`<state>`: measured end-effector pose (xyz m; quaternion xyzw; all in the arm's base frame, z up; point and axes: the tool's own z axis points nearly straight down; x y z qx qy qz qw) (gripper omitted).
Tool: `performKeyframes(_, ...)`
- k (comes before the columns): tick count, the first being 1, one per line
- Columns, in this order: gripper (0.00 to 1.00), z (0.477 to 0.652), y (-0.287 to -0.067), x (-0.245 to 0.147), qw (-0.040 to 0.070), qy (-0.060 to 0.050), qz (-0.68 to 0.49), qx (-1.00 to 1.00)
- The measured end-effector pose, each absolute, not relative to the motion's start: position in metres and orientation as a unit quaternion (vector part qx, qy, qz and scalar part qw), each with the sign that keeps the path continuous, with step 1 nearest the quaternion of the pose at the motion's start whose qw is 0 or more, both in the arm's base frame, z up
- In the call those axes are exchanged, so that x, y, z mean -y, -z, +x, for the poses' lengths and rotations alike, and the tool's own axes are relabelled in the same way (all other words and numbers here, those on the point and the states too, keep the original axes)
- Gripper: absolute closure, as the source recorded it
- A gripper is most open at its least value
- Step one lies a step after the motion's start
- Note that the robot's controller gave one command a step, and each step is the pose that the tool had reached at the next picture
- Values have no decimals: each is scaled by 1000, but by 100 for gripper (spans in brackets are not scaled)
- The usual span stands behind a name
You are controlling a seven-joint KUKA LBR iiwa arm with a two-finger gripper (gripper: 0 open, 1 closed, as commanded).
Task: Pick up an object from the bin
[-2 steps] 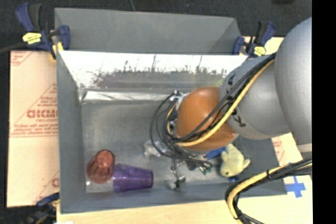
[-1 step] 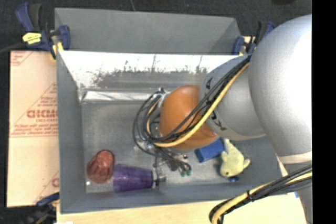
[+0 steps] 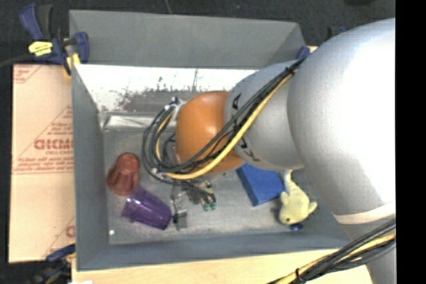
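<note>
My gripper (image 3: 188, 199) hangs low over the bin floor, just below the arm's orange cover, in the front middle of the bin. A purple cup (image 3: 145, 210) lies on its side directly left of it, its closed end touching or almost touching the gripper's lower tip. A reddish-brown cup (image 3: 124, 173) sits beside the purple one, further left and slightly back. A blue block (image 3: 259, 184) lies to the gripper's right, partly under the arm.
A pale yellow soft toy (image 3: 295, 207) rests in the front right corner beside the blue block. The arm and its cables cover the bin's middle and right. Bare floor shows along the front wall and at the back left.
</note>
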<state>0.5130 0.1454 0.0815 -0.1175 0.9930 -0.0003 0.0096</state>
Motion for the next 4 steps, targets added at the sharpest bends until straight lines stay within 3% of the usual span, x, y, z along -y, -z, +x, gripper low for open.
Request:
performKeyframes(1,0,502,-76,-157,9,-1,-115,-993)
performKeyframes(2,0,493,-73,-172,9,-2,2,-1000)
performKeyframes(3,0,482,-74,-178,7,-1,-30,-1000)
performKeyframes(4,100,475,-70,-201,7,0,-67,-998)
